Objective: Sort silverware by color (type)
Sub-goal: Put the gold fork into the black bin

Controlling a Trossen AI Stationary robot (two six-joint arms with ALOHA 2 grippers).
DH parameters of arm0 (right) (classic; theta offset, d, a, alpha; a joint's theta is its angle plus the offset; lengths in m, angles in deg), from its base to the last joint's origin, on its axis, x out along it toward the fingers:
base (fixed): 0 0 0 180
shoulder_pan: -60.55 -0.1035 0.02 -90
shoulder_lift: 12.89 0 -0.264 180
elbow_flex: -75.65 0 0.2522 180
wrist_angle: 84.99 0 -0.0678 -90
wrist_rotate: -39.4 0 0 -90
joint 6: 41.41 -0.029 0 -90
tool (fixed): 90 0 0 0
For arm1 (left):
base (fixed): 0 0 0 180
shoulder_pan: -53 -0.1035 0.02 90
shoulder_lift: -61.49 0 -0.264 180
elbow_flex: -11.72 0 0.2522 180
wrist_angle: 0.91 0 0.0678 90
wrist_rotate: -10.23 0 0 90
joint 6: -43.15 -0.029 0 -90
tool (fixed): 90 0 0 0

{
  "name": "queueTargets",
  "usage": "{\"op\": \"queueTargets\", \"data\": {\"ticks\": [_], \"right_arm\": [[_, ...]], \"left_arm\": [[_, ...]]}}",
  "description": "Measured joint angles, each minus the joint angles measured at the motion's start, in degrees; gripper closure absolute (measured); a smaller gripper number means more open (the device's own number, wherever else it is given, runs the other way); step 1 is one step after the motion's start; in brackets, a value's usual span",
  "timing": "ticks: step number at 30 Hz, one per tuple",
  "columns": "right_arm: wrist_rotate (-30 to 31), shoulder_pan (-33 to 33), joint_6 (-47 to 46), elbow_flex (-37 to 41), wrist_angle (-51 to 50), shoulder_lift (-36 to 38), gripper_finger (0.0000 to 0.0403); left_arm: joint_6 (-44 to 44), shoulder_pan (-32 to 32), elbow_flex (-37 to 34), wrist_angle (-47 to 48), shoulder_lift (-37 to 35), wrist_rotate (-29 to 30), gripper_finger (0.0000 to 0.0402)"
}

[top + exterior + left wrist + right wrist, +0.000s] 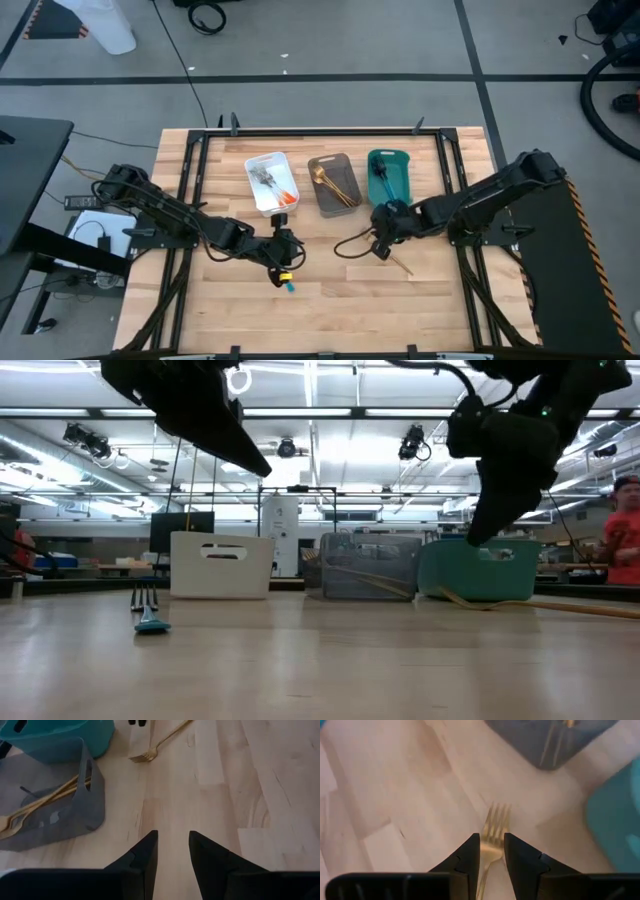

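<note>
One right end effector [491, 851] straddles the gold fork [496, 822], fingers slightly parted.

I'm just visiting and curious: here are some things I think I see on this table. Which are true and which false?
1. Three bins stand in a row: white, grey, teal. True.
2. The grey bin holds orange-handled pieces. False: it holds gold ones.
3. A gold fork lies on the wood by the right gripper. True.
4. The left gripper holds a spoon. False: nothing is between its fingers.
5. A blue-handled piece lies loose on the table. True.
</note>
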Motion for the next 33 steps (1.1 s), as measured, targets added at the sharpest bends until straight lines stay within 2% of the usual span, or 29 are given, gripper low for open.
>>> {"op": "queueTargets", "data": {"ticks": [4, 12, 20, 26, 33], "right_arm": [[-2.95, 0.11, -0.19, -0.01, 1.29, -3.11, 0.0298], [-8.47, -0.12, -5.46, 0.00, -2.67, -4.30, 0.0273], [-2.95, -6.38, -11.71, 0.00, -6.48, -4.10, 0.0247], [-2.90, -9.52, -16.36, 0.00, -8.11, -5.61, 0.0232], [-4.74, -12.00, -19.21, 0.00, -8.20, -10.51, 0.0219]], "left_arm": [[2.61, 0.00, 0.00, 0.89, 0.00, -0.01, 0.0283], [4.04, 0.00, 0.00, 2.29, 0.00, -0.18, 0.0283], [3.97, -0.13, 0.00, 1.93, 0.00, -0.20, 0.0283], [2.16, -0.13, -0.02, 0.42, 0.00, -0.22, 0.0283], [4.53, -0.13, -0.02, 0.05, 0.00, -0.23, 0.0283]]}}
